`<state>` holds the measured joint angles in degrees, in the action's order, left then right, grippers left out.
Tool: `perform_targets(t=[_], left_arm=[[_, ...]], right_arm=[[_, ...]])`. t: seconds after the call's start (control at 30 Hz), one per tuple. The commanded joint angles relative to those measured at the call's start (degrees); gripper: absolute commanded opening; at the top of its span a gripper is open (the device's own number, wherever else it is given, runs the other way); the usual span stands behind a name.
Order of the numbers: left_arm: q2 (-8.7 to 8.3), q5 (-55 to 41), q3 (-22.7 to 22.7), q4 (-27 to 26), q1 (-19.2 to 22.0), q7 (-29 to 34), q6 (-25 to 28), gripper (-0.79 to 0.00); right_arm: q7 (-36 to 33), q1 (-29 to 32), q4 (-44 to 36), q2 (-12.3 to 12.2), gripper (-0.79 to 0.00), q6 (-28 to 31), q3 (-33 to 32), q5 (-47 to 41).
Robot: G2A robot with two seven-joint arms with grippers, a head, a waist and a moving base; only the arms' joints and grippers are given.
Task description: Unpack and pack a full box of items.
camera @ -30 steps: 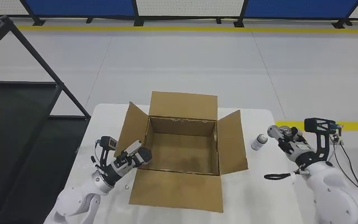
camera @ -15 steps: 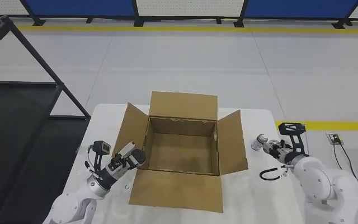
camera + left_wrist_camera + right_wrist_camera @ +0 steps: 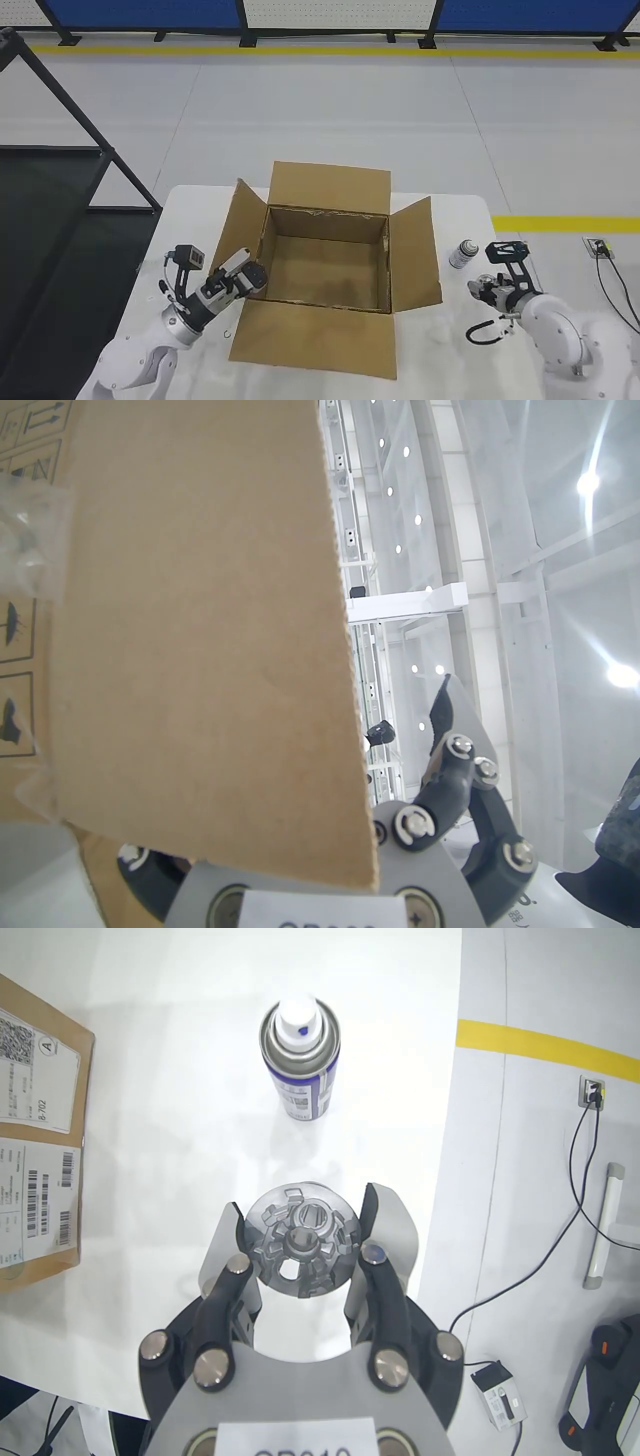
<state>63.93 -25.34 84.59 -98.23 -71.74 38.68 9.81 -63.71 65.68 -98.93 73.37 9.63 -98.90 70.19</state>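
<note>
The brown cardboard box [image 3: 315, 340] looks matt, the grey metal gear [image 3: 301, 1246] shiny and smooth, the white table [image 3: 175, 1028] smooth and faintly glossy.

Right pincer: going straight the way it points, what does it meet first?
Probably the table, short of the spray can; the metal gear in the right pincer would touch first. Depth unclear.

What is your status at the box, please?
Right gripper shut on metal gear, above table. Left gripper at left flap of box. Spray can upright beside the gear's route there.
</note>
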Motion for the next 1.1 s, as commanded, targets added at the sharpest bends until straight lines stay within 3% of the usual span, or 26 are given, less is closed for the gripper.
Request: perform_targets(t=[0.0,1.07], left_arm=[[0.01,0.0,-0.1,0.2,0.2,0.1,0.0,0.000],[-0.15,-1.7,1.9,1.8,-2.2,0.2,1.7,0.000]], right_arm=[[0.0,0.0,0.8,-0.1,-0.785,0.3,0.5,0.4],[1.9,-1.7,6.1,-1.6,-0.785,-1.7,5.7,-0.4]])
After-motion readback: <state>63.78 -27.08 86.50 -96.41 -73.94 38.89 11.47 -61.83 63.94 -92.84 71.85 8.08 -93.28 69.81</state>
